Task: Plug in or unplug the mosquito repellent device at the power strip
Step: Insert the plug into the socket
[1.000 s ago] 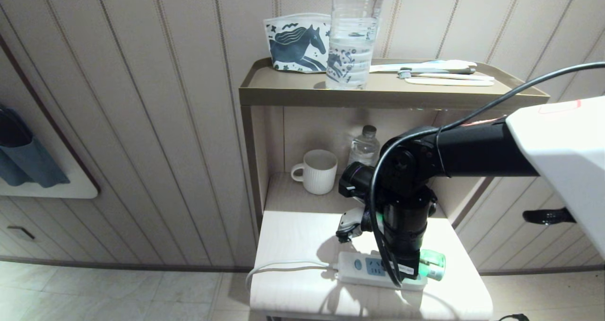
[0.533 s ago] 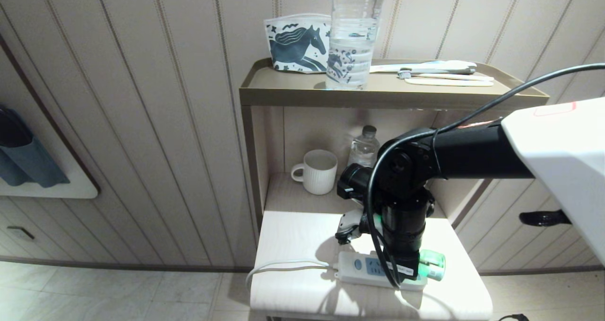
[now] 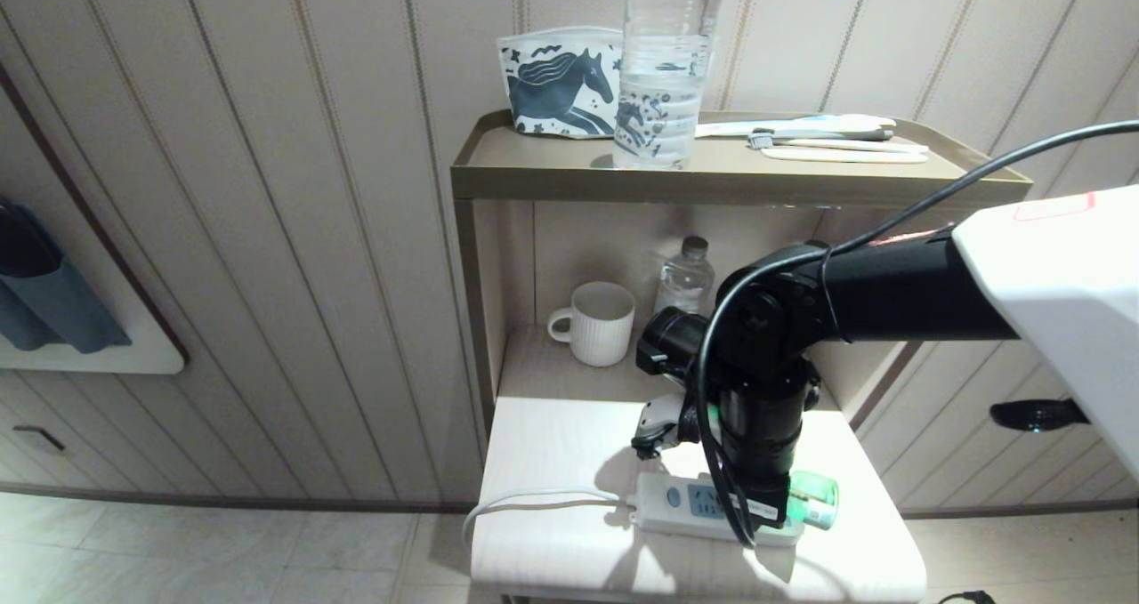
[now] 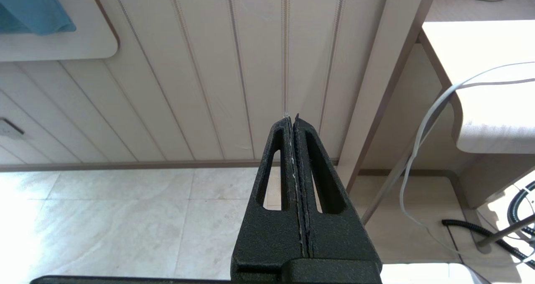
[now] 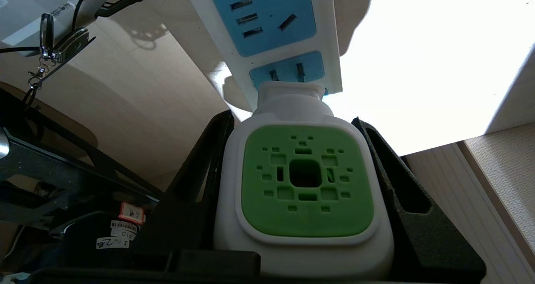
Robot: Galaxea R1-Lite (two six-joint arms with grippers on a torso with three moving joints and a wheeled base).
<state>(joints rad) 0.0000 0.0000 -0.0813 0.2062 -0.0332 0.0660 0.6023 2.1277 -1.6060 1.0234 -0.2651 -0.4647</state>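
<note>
The left gripper point(image 4: 292, 125) hangs idle beside the desk point(image 3: 552, 444), jaws pressed together, empty. On the desk, the right gripper point(image 5: 301, 183) clamps the mosquito repellent device point(image 5: 305, 179) between its jaws, its plug at the power strip point(image 3: 676, 502)'s end socket; mug point(image 3: 598, 322) behind.

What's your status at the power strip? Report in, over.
Right gripper shut on the mosquito repellent device, its plug end at the end socket of the power strip. Left gripper shut, parked beside the stand. Nothing in the way.
</note>
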